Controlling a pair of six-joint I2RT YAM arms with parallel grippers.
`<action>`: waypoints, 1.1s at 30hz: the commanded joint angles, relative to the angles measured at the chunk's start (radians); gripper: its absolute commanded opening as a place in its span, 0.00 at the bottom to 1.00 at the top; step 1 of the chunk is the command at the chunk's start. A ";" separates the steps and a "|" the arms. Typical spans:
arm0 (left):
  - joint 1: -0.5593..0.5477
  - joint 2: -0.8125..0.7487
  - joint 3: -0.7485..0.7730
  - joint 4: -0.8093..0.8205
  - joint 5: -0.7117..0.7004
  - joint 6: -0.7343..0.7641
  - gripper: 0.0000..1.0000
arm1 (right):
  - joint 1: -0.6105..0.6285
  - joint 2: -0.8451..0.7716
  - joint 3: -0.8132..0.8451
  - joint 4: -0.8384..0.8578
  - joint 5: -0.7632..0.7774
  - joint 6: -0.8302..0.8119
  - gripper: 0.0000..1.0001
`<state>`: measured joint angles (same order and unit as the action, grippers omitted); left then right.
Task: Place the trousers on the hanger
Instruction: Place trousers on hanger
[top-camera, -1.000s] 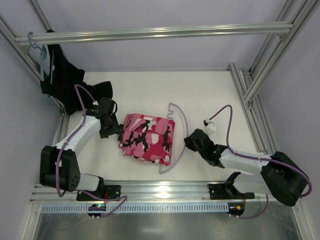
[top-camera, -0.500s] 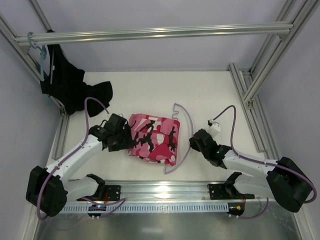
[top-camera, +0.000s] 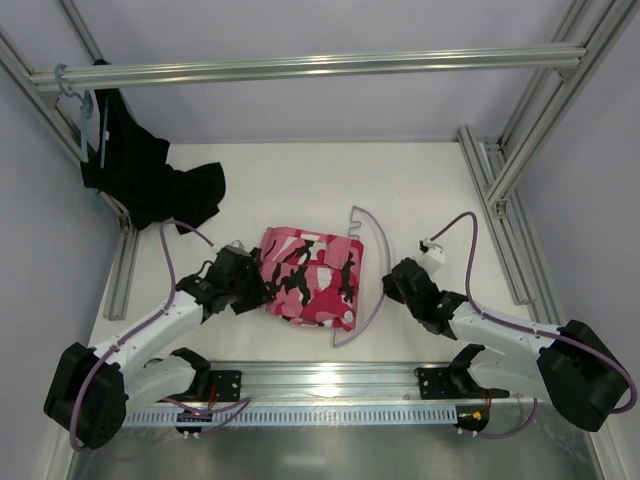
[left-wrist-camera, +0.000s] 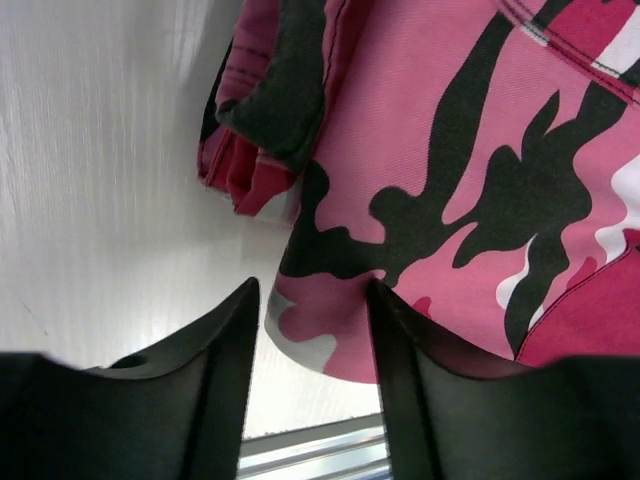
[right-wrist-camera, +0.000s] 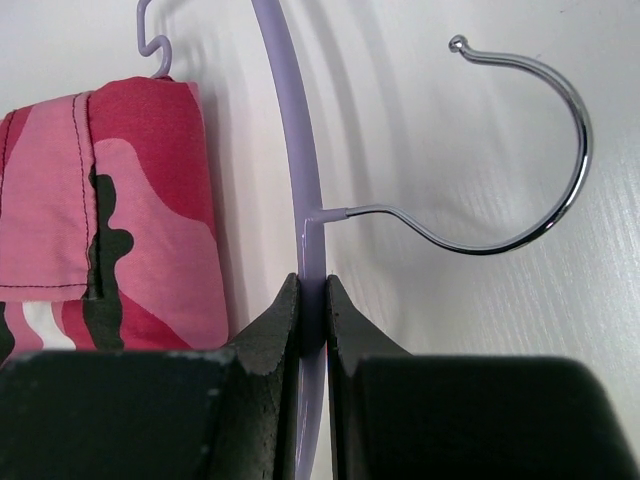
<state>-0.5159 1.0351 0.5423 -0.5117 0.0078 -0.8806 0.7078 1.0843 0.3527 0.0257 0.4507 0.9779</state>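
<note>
Trousers (top-camera: 310, 278), folded into a compact pad, lie directly ahead of the left pincer (left-wrist-camera: 310, 295). Its jaws stand parted around the pad's near-left corner without pinching it, so this arm looks the nearer one for lifting the cloth. Across the pad, the right pincer (right-wrist-camera: 312, 285) is clamped tight on the lilac arm of the hanger (right-wrist-camera: 312, 245), just short of where the metal hook (right-wrist-camera: 520, 180) joins. That arm runs near-to-far along the trousers' right edge. The trousers rest flat on the pale desk (top-camera: 420, 190), with open surface toward the rear. A black garment (top-camera: 140, 170) hangs well apart at the far left.
</note>
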 joint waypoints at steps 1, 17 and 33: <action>-0.003 0.034 0.011 0.114 -0.049 -0.029 0.44 | -0.019 -0.024 -0.012 0.066 0.048 -0.007 0.04; -0.001 0.046 0.128 -0.142 -0.454 0.038 0.00 | -0.039 -0.027 -0.058 0.122 -0.006 -0.053 0.04; -0.212 0.167 0.429 -0.060 -0.130 0.071 0.26 | -0.037 0.005 -0.060 0.164 -0.130 -0.050 0.04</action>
<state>-0.6418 1.1969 0.9634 -0.7303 -0.3336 -0.8101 0.6704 1.0889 0.2893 0.1276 0.3305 0.9344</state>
